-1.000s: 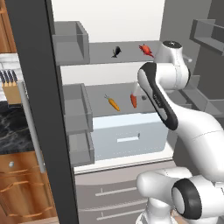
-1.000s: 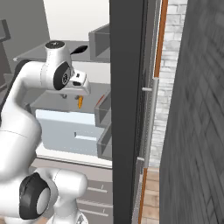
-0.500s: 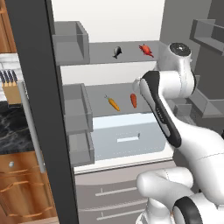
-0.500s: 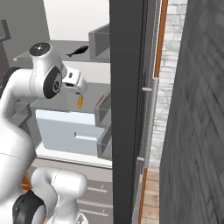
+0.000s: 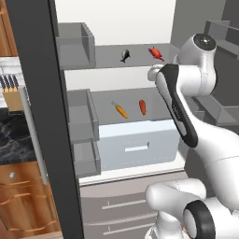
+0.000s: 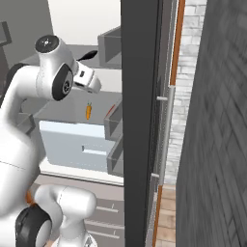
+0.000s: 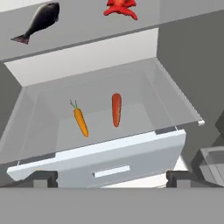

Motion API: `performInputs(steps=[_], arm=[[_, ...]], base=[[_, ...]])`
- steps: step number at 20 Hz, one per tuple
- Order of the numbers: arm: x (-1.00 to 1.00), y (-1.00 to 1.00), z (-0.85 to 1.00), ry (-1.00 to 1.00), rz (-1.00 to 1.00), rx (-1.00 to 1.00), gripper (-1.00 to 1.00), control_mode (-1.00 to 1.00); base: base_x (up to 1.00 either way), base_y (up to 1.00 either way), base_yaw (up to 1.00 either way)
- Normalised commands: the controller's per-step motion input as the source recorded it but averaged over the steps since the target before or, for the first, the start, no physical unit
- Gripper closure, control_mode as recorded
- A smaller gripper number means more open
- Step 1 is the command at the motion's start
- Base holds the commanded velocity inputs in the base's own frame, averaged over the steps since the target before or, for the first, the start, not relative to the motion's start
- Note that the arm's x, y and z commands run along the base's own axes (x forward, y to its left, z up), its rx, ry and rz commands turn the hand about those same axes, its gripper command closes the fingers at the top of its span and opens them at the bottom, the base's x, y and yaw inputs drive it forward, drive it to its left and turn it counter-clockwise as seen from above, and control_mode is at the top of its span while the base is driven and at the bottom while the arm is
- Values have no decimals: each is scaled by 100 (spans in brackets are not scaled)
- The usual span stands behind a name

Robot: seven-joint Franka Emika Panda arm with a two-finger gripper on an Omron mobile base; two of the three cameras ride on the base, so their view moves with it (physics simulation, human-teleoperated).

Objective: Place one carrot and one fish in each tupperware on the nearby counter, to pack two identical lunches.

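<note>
Inside the open fridge, a dark grey fish (image 5: 124, 55) (image 7: 39, 22) and a red spiky fish (image 5: 156, 53) (image 7: 120, 8) lie on the upper shelf. One shelf lower lie a slim orange carrot (image 5: 121, 110) (image 7: 80, 121) (image 6: 89, 110) and a stubbier red-orange carrot (image 5: 142, 107) (image 7: 116, 109), side by side and apart. My gripper (image 5: 156, 72) (image 6: 89, 79) (image 7: 112, 178) hangs at the right end of the upper shelf, just below the red fish, open and holding nothing. The black marble counter (image 5: 11, 140) shows at the far left. The tupperware is out of view.
The dark fridge door (image 5: 42, 116) (image 6: 140, 120) stands open at the left, with grey door bins (image 5: 79, 116). A pale drawer (image 5: 137, 144) sits under the carrot shelf. A knife block (image 5: 11, 91) stands on the counter. A brick wall (image 6: 212, 120) rises on the right.
The jaws have spread wide open. The arm's upper joints have swung up and to the right in the left base view, while the hand has risen towards the upper shelf. Fish and carrots lie unmoved.
</note>
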Motion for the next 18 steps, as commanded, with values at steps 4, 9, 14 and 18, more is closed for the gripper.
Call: performInputs(steps=[4,9,14,18], arm=[[59,0,22,0,-5,0,-100,-100],[64,0,16,1,-4,0,-100,-100],[49,0,22,-2,0,-10,-100,-100],[40,0,5,-13,0,-11,-100,-100]], base=[[0,0,0],[0,0,0],[0,0,0],[0,0,0]])
